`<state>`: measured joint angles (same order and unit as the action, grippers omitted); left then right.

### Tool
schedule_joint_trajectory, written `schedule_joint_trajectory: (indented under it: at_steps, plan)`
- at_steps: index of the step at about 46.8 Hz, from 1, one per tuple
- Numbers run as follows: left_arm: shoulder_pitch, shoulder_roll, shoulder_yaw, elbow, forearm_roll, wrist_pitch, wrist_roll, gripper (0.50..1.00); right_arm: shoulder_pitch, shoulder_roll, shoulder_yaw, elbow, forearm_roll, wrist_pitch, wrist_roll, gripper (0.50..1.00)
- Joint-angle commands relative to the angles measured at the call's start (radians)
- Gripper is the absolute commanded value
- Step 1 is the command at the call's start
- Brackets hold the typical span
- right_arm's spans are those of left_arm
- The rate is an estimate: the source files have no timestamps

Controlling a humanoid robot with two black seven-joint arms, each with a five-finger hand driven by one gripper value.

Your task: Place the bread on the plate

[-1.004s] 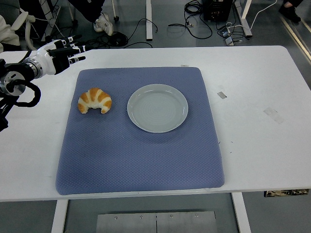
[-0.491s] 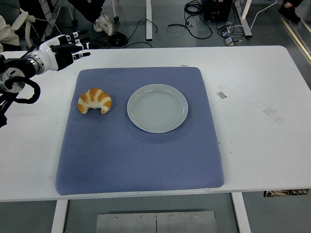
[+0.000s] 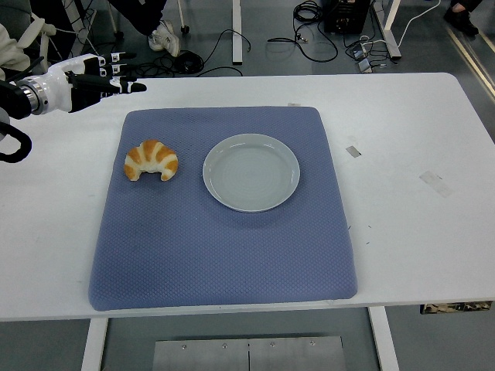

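Observation:
A golden croissant (image 3: pixel 151 161) lies on the left part of a blue mat (image 3: pixel 224 232). Right of it on the same mat sits an empty round grey plate (image 3: pixel 251 171). My left hand (image 3: pixel 100 77) hovers at the far left, above the table's back edge and well behind the croissant. Its fingers are stretched out flat toward the right and hold nothing. The right arm does not show.
The white table (image 3: pixel 402 154) has small bits of tape (image 3: pixel 353 151) right of the mat. Cables and desk legs lie on the floor beyond the far edge. A person's shoe (image 3: pixel 165 37) shows at the top.
My left hand has risen toward the table's back edge and shifted slightly right, fingers still extended. The croissant and plate have stayed in place.

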<state>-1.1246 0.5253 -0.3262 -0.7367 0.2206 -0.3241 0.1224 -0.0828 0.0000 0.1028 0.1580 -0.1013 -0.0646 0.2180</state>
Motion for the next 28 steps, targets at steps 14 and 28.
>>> schedule_joint_trajectory:
  at_steps: [14,28]
  plan:
    - [-0.115,0.001,0.213,0.002,0.094,0.037,-0.003,0.986,0.000,0.000,0.000,0.000,0.000,0.000,0.000,1.000]
    - [-0.136,0.002,0.263,-0.010,0.077,-0.081,-0.027,0.990,0.000,0.000,0.000,0.000,0.000,0.000,0.000,1.000]
